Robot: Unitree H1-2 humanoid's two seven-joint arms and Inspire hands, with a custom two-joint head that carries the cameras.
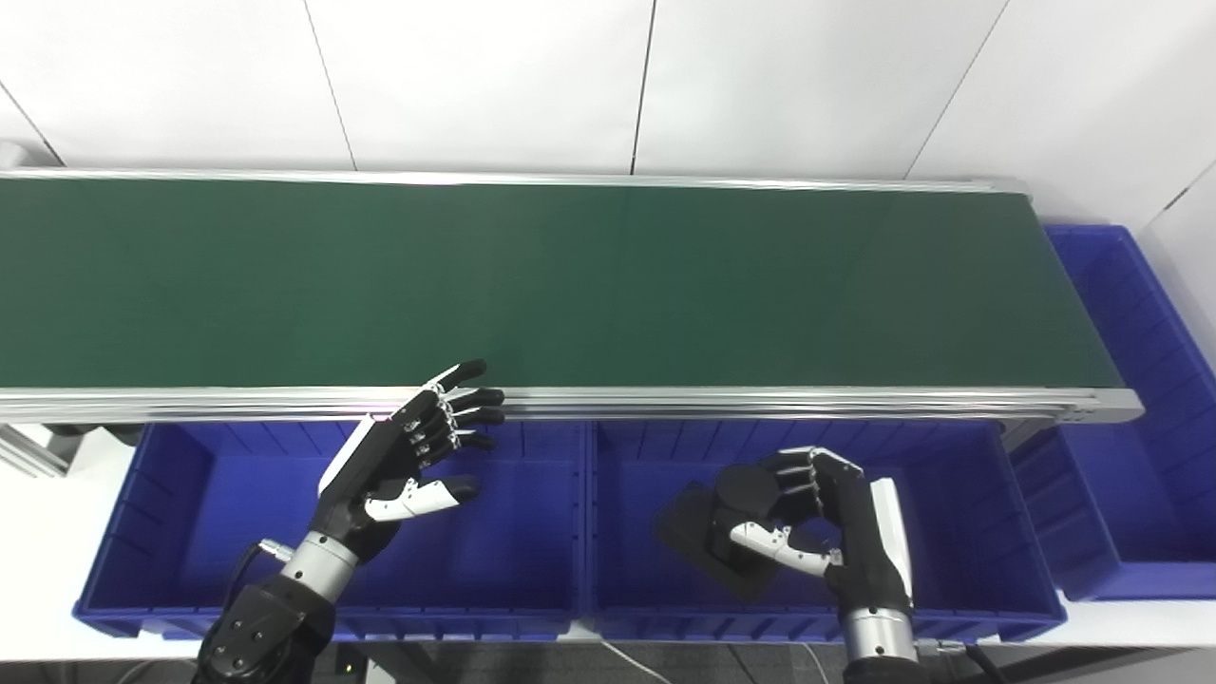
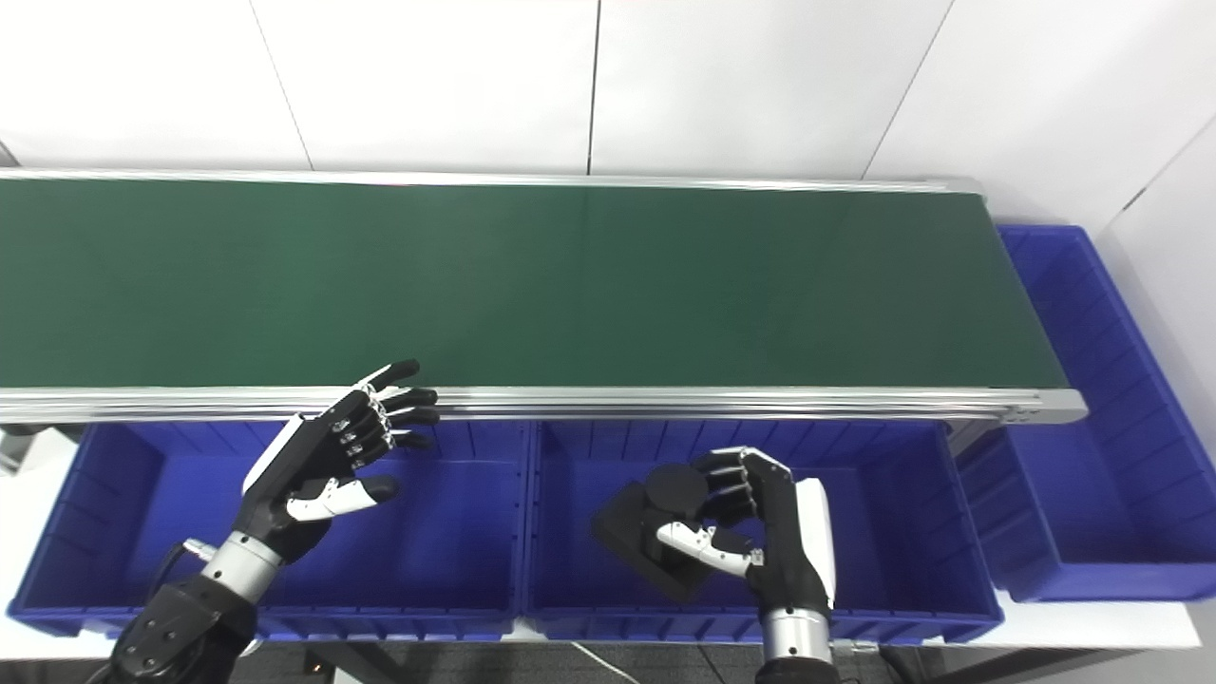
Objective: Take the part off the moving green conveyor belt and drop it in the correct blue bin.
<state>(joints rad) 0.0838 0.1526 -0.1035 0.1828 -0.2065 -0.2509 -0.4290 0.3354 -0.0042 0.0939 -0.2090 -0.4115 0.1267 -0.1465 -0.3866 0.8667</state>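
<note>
Green conveyor belt (image 1: 532, 285): runs left to right across the view, aluminium rails on both edges; no part on its surface.
Black part (image 1: 708, 532): flat plate with a round disc on top; held over the middle blue bin (image 1: 959, 494), above its floor.
Right robot hand (image 1: 822, 518): fingers and thumb clamped on the black part, over the middle blue bin.
Left robot hand (image 1: 404, 465): fingers spread apart, holding nothing; over the left blue bin (image 1: 199, 503), fingertips near the belt's near rail.
Third blue bin (image 1: 1140, 427): at the belt's right end.
</note>
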